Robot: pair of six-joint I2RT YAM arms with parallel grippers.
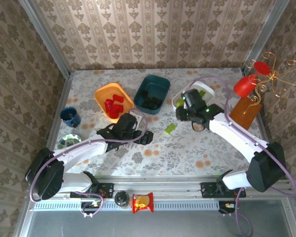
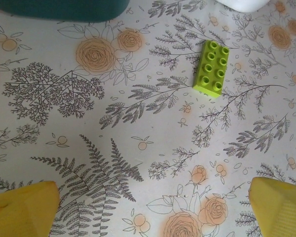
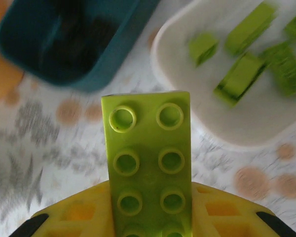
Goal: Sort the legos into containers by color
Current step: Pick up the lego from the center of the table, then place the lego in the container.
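Nearly sorted, I judge — two greens are left. The right pincer point(image 3: 150, 217) clamps one green brick point(image 3: 148, 148); the loose brick point(image 2: 212, 66) lies to the right of the wide-open, empty left pincer point(image 2: 150, 207).

Smooth, slightly glossy moulded plastic on the lime green two-row studded brick point(image 3: 148, 168). Same soft sheen on the white rounded-rectangle plastic bin point(image 3: 266, 118) and the dark teal rounded plastic bin point(image 3: 118, 54). Flat, matt, smooth printed floral table covering point(image 2: 89, 148). Shiny crinkled foil on the red-and-yellow snack packet point(image 1: 142, 202).
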